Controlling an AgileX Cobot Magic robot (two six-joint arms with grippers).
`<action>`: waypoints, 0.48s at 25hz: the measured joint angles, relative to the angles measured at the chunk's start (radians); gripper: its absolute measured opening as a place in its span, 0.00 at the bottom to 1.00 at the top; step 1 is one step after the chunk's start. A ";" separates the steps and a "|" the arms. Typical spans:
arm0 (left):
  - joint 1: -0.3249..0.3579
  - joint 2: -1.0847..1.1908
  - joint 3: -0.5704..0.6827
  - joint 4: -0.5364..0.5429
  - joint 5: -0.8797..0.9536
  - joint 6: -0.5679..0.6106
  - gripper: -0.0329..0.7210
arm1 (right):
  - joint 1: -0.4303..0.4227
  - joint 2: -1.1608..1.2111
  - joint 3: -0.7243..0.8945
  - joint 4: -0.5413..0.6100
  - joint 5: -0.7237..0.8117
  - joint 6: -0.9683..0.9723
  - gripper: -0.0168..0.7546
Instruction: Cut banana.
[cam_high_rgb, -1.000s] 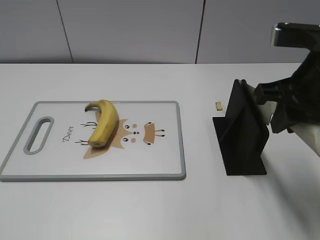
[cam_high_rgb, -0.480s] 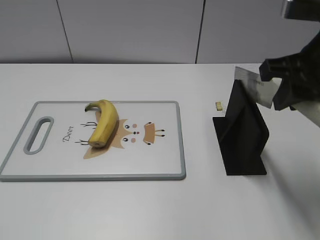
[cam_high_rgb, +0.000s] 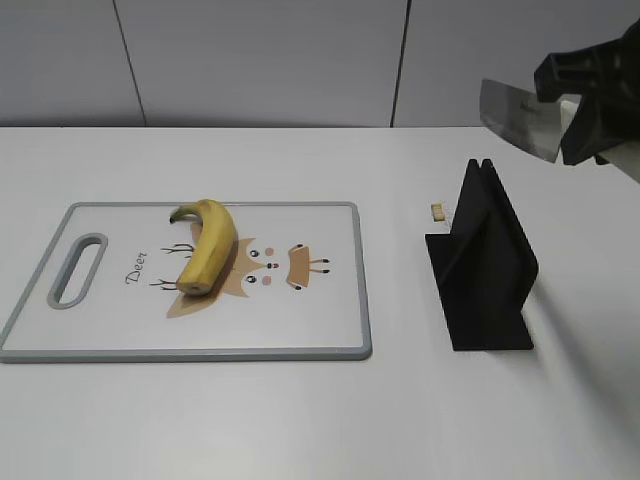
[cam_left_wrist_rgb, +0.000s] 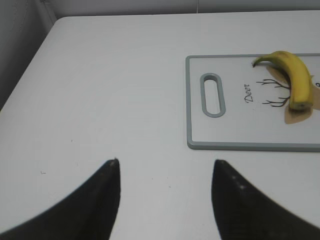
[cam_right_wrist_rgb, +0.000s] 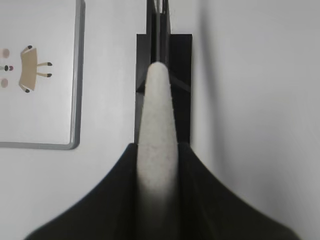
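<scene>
The banana (cam_high_rgb: 206, 245) is lying on the board (cam_high_rgb: 330, 335), apart from the black stand (cam_high_rgb: 485, 265). The right gripper (cam_high_rgb: 575, 100) is gripping the knife (cam_high_rgb: 518, 118) above the stand. The left gripper (cam_left_wrist_rgb: 165, 175) is hanging spread and empty over the table (cam_left_wrist_rgb: 100, 100).

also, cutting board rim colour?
Grey rim on the cutting board, white face; clearest in the exterior view.

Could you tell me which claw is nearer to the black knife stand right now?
Right. The right claw holds the knife just above the black knife stand; the left claw hovers beyond the cutting board.
</scene>
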 joint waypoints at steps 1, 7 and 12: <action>0.000 0.000 0.000 0.000 0.000 0.000 0.78 | 0.000 0.000 -0.010 0.000 0.000 -0.003 0.24; 0.000 0.000 0.000 0.000 0.000 0.000 0.77 | 0.000 0.000 -0.052 -0.004 0.002 -0.047 0.24; 0.000 0.000 0.000 0.000 -0.002 0.000 0.73 | 0.000 0.000 -0.071 -0.008 0.000 -0.175 0.24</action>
